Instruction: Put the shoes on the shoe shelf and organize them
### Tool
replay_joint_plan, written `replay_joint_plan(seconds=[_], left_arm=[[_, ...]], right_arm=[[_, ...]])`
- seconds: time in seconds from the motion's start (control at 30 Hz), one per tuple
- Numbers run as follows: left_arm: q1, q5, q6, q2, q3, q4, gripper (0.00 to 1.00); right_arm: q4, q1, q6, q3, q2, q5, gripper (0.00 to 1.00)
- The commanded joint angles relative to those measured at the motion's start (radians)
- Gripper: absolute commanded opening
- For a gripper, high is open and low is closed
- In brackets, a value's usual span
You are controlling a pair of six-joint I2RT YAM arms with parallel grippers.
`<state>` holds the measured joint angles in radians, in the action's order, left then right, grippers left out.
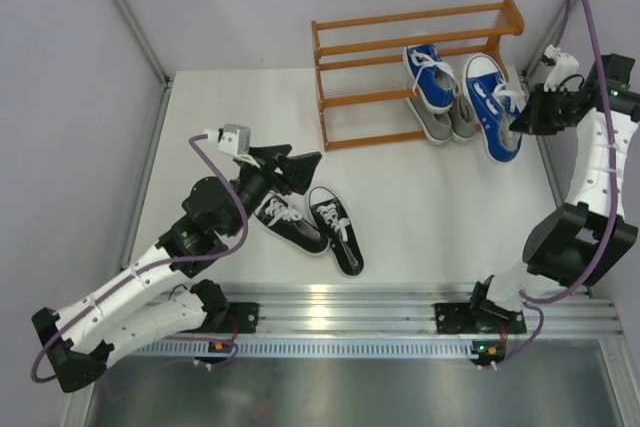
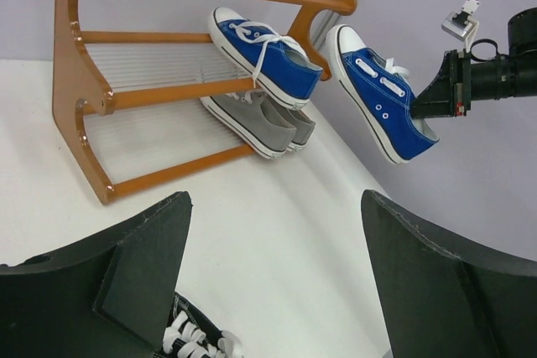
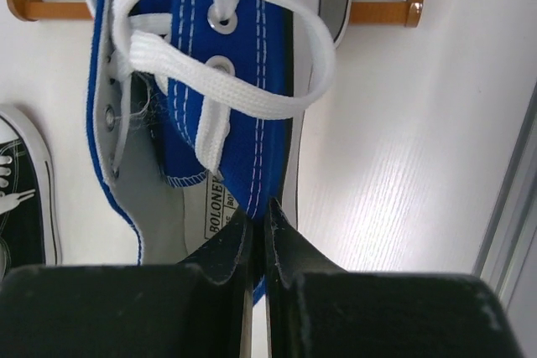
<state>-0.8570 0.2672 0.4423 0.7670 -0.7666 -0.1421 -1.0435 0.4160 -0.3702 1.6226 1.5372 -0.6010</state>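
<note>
A white table [image 1: 430, 207] is enclosed by pale grey walls, with aluminium rails [image 1: 340, 307] along its near edge. "BOLONEY" can be read on the tongue label [image 3: 225, 207] of a blue sneaker [image 3: 252, 56]. Its opening edge is pinched between the closed fingers of the right gripper [image 3: 258, 224], just right of the shoe shelf [image 1: 415, 19]. The left gripper [image 1: 303, 175] is held spread wide above the black pair [image 1: 310, 222].

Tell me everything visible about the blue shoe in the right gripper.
The blue shoe is a low-top sneaker, seemingly canvas, with white laces and stitching, metal eyelets, white rubber sole and toe cap, and a pale lining bearing a printed label. The right gripper is shut on its side wall near the heel. It hangs tilted, toe raised, clear of the table beside the right end of the shelf, apparently touching nothing else.
</note>
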Motion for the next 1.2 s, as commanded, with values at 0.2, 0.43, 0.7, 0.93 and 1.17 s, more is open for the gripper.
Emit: replay_joint_plan(seconds=[0.2, 0.43, 0.7, 0.93, 1.17], left_arm=[[0.004, 0.035, -0.011, -0.038, 0.007, 0.039, 0.87], [0.004, 0.04, -0.002, -0.057, 0.01, 0.065, 0.87], [0.004, 0.044, 0.013, -0.061, 0.01, 0.075, 0.87], [0.004, 0.044, 0.021, -0.064, 0.003, 0.088, 0.87], [0.004, 0.03, 0.032, -0.046, 0.0, 0.088, 0.87]], right_arm=[[0.134, -0.017, 0.071, 0.209, 0.152, -0.025, 0.0], [0.217, -0.074, 0.143, 0.275, 0.241, 0.024, 0.0], [0.276, -0.131, 0.229, 0.4, 0.346, 0.072, 0.0], [0.31, -0.18, 0.258, 0.485, 0.429, 0.107, 0.0], [0.335, -0.233, 0.269, 0.54, 0.471, 0.142, 0.0]])
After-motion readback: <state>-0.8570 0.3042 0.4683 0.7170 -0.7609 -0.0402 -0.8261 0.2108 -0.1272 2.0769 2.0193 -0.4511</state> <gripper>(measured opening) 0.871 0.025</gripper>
